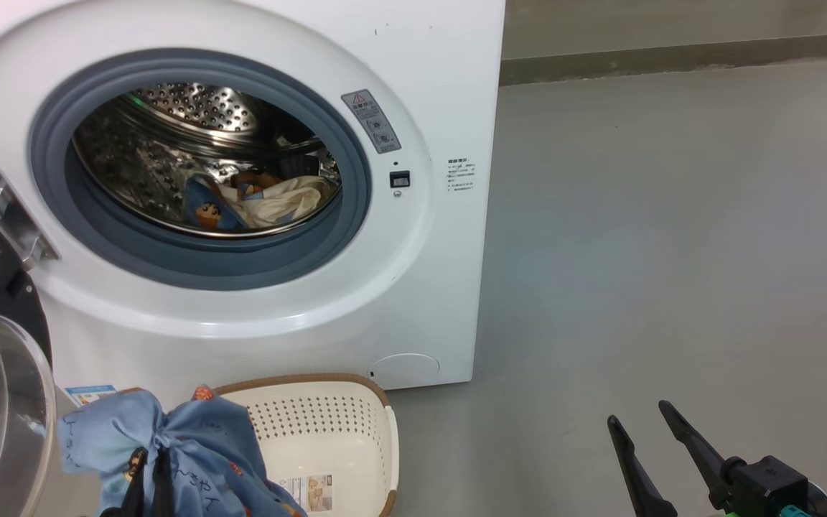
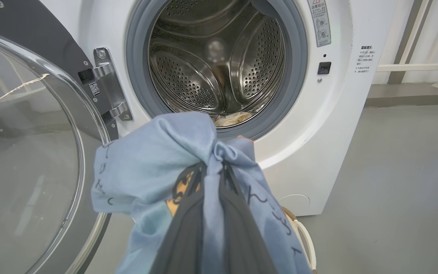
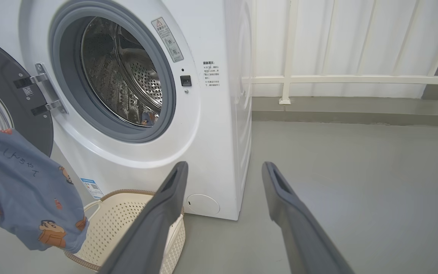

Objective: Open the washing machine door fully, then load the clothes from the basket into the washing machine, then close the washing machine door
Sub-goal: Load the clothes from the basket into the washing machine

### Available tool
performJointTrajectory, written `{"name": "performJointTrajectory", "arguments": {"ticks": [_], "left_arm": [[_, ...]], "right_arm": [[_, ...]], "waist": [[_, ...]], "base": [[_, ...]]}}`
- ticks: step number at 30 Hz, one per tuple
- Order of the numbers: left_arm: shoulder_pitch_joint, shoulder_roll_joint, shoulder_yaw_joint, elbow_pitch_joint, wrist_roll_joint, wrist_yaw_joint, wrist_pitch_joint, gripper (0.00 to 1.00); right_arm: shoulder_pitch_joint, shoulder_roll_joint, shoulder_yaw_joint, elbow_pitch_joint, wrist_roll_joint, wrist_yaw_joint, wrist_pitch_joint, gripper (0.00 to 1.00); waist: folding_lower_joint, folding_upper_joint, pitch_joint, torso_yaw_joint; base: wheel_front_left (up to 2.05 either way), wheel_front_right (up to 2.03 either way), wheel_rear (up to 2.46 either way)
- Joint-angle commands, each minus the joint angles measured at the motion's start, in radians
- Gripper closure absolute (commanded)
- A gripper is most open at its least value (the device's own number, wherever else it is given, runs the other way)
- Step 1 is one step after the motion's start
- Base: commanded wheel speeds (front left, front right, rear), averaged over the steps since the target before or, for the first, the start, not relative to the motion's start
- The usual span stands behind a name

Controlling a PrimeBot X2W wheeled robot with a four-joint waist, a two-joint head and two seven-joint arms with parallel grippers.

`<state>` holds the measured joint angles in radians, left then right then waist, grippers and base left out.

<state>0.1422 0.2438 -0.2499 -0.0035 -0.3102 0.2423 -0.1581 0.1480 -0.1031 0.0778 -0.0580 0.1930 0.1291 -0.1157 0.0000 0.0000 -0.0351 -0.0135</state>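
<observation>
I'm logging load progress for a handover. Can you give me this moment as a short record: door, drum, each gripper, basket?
washing machine door: swung open, at the left
drum: holds a blue and cream garment
left gripper: shut on a blue printed garment, raised before the drum opening
right gripper: open, empty
basket: on the floor by the washing machine; no clothes seen inside

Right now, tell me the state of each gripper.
Left gripper: jaws shut on the blue garment.
Right gripper: jaws open, holding nothing.
</observation>
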Motion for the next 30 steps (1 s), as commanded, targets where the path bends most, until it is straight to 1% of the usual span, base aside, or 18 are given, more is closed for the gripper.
{"name": "performJointTrajectory", "arguments": {"ticks": [1, 10, 16, 20, 22, 30], "left_arm": [[-0.029, 0.019, 0.035, -0.029, -0.007, 0.006, 0.0, 1.0], [-0.044, 0.015, 0.033, -0.012, -0.018, 0.007, -0.004, 1.0], [-0.077, 0.011, 0.033, 0.006, -0.027, 0.0, -0.01, 1.0], [-0.151, 0.006, 0.027, 0.048, -0.033, -0.017, -0.016, 1.0], [-0.171, 0.006, 0.024, 0.06, -0.032, -0.022, -0.015, 1.0], [-0.367, 0.001, 0.03, 0.185, -0.055, -0.067, -0.018, 1.0]], "right_arm": [[-0.011, -0.008, 0.02, -0.029, -0.004, 0.002, -0.002, 0.0], [-0.017, -0.009, 0.03, -0.031, -0.003, 0.002, -0.004, 0.0], [-0.026, -0.016, 0.039, -0.037, 0.0, 0.002, -0.005, 0.0], [-0.049, -0.022, 0.04, -0.047, 0.005, 0.002, -0.01, 0.0], [-0.055, -0.023, 0.04, -0.048, 0.006, 0.002, -0.011, 0.0], [-0.125, -0.037, 0.061, -0.053, 0.013, 0.002, -0.028, 0.0]], "waist": [[0.0, 0.0, 0.002, 0.001], [0.0, 0.0, 0.021, 0.003], [0.0, 0.0, 0.056, 0.003], [0.0, 0.0, 0.119, 0.001], [0.0, 0.0, 0.133, 0.0], [0.0, 0.0, 0.262, -0.028]], "base": [[0.0, 0.0, 0.0], [0.0, 0.0, 0.0], [0.0, 0.0, 0.0], [0.0, 0.0, 0.0], [0.0, 0.0, 0.0], [0.0, 0.0, 0.0]]}}
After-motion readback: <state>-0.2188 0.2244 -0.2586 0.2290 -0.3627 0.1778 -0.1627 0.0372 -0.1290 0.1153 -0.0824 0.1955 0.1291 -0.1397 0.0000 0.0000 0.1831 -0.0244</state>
